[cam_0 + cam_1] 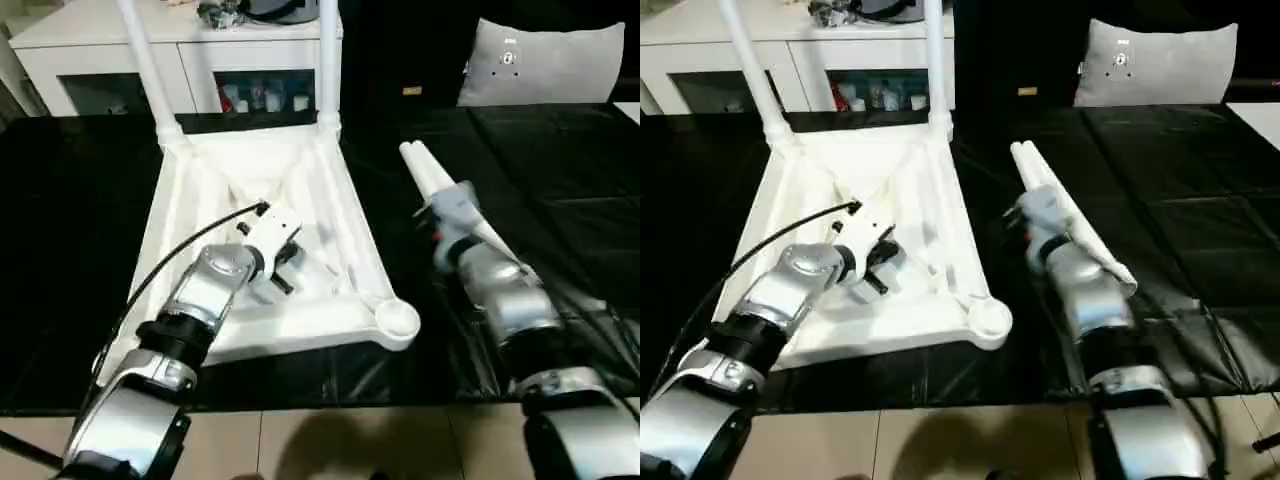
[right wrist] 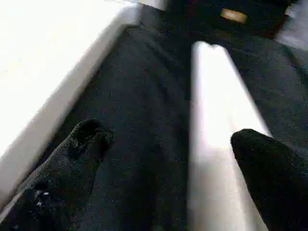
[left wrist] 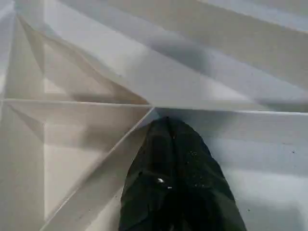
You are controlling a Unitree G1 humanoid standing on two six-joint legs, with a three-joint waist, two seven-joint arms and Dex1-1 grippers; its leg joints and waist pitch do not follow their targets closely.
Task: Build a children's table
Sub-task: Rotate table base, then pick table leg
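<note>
Not much room over the upside-down table top [image 1: 330, 215]: the left gripper [image 3: 168, 159], fingers pinched together, sits right at the crossing of the X ribs [image 3: 96, 103], and those ribs box in every pocket around it. Two legs [image 1: 328, 60] stand upright in the far corner sockets, so the far edge is fenced, with a gap between them. The near right socket [image 1: 396, 320] is open from above. On the right, a strip of bare black table cover [image 2: 144, 120] runs between the top's rim and the loose legs [image 1: 430, 175] lying there. The right gripper [image 2: 166, 144], fingers spread wide, hangs over that strip, one finger above the loose legs.
</note>
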